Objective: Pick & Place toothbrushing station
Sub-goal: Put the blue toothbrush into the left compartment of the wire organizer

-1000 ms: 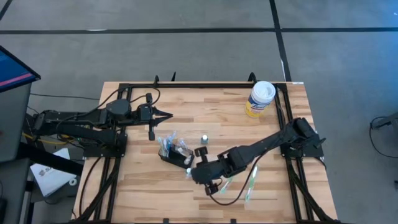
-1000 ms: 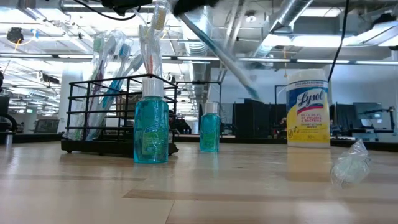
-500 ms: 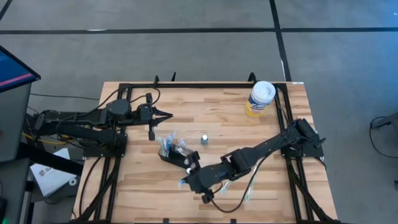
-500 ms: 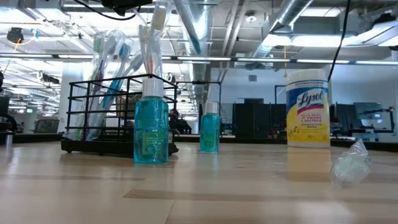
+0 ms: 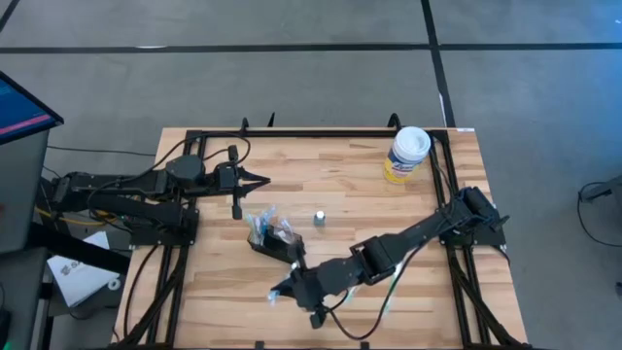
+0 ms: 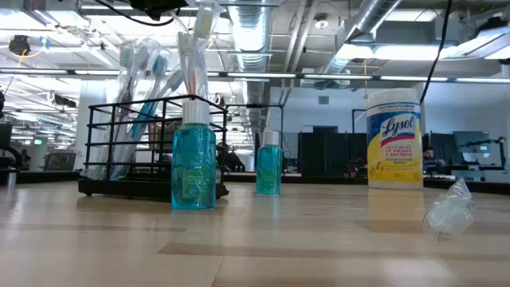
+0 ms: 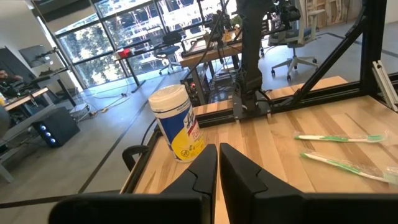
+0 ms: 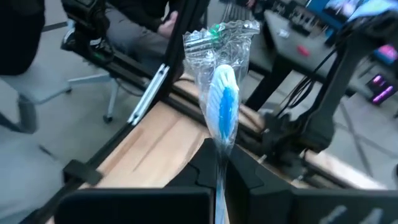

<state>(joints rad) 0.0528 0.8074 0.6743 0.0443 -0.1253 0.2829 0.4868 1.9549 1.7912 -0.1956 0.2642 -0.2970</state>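
The right gripper (image 5: 279, 291) hangs over the front part of the table (image 5: 214, 301), its fingers (image 8: 245, 168) clamped on a wrapped toothbrush (image 8: 221, 106) with a blue and white head that stands up between them in the right wrist view. Just behind this gripper, toward the middle of the table, sits the toothbrushing station (image 5: 268, 239), a black wire holder with several wrapped toothbrushes standing in it; gripper and holder are near each other but apart. In the low view the holder (image 6: 131, 147) stands upright, with a blue bottle (image 6: 194, 155) right in front of it.

A second, smaller blue bottle (image 5: 319, 217) stands a short way beyond the holder, farther from the right gripper. Two green-handled toothbrushes (image 5: 393, 284) lie flat on the wood beside the right arm's forearm.

Farther back, the left gripper (image 5: 260, 178) waits behind the holder, near the rear half of the table, with its fingers (image 7: 202, 174) pressed together and nothing between them. At the far back corner, well away from both grippers, stands a yellow wipes canister (image 5: 406, 155) with a white lid.
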